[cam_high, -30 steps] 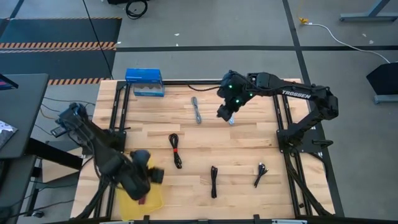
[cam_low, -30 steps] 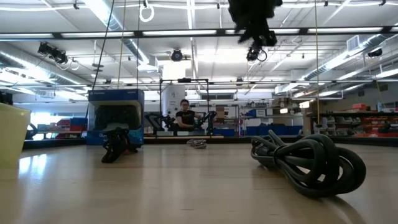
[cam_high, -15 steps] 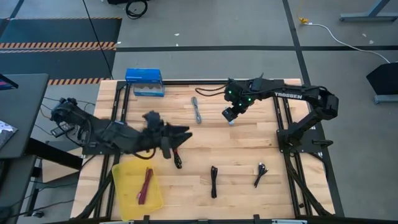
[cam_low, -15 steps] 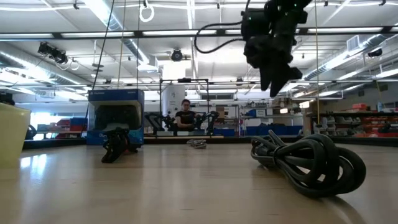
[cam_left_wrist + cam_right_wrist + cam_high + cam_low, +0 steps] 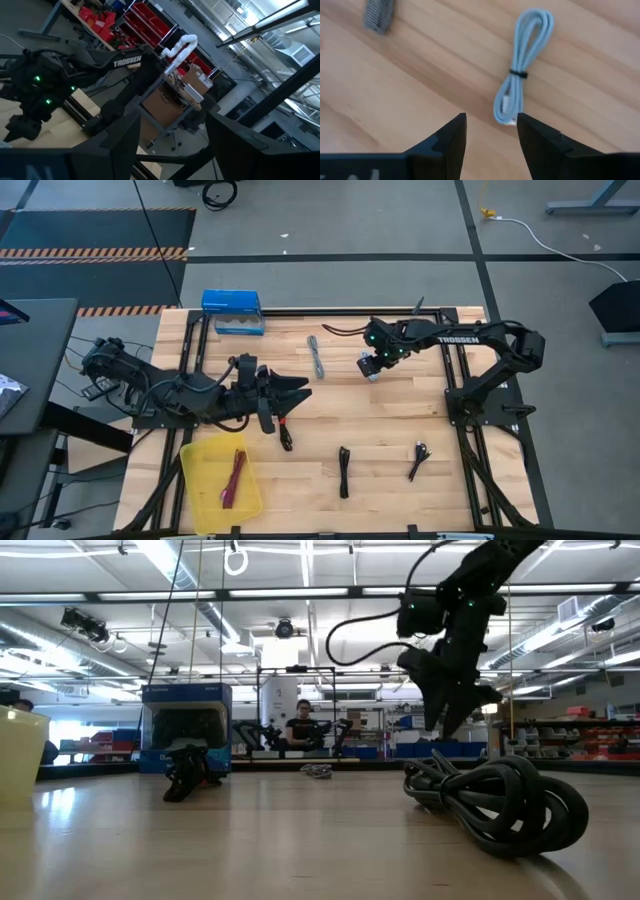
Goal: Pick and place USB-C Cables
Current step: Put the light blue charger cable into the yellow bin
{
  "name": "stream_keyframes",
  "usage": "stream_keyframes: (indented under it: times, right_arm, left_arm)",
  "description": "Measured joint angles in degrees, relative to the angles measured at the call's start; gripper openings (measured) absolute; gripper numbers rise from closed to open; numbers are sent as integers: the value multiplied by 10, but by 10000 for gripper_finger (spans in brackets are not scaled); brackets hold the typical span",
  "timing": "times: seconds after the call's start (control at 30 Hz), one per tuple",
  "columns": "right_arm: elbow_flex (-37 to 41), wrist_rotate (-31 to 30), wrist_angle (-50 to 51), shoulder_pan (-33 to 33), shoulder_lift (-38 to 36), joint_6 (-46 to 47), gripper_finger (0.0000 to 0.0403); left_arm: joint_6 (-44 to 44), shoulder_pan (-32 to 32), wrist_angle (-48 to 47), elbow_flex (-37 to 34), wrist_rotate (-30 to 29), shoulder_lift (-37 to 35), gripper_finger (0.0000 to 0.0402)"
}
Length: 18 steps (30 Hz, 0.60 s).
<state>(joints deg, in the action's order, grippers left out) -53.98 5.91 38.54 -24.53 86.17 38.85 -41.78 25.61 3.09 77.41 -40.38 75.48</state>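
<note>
Right gripper (image 5: 491, 131) hangs spread and empty just above a light blue cable bundle (image 5: 521, 89), beside the braided grey cable (image 5: 317, 357). Left gripper (image 5: 297, 392), fingers apart and empty, hovers over the red-tied black cable (image 5: 283, 422), well apart from the pale bundle. Magenta cable (image 5: 233, 478) lies in the yellow tray (image 5: 200, 502).

- My two arms are dark, nearly black, built from chunky jointed links.
- My right arm (image 5: 470, 335) carries white "TROSSEN" lettering along its forearm.
- Small green lights glow near my right wrist (image 5: 378, 340).
- Black cables loop loosely beside my joints.
- My right fingers (image 5: 452, 137) are dark, flat, tapering blades with angled edges.
</note>
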Motion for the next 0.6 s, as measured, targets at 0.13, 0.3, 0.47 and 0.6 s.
stream_keyframes:
  times: [0.13, 0.3, 0.47, 0.6]
  right_arm:
    - [24, 0, -31, -1, 0, 0, 181]
    - [39, -7, -63, -1, 12, 0, 181]
    - [39, 2, -93, 2, 52, 0, 181]
    - [38, 24, -104, 4, 90, 0, 181]
  left_arm:
    - [-4, 0, 0, 0, -1, 0, 231]
    - [-21, 0, 0, 0, 0, 0, 231]
    - [-32, 0, -1, 0, 0, 0, 231]
    - [-47, 0, -3, 0, 0, 0, 231]
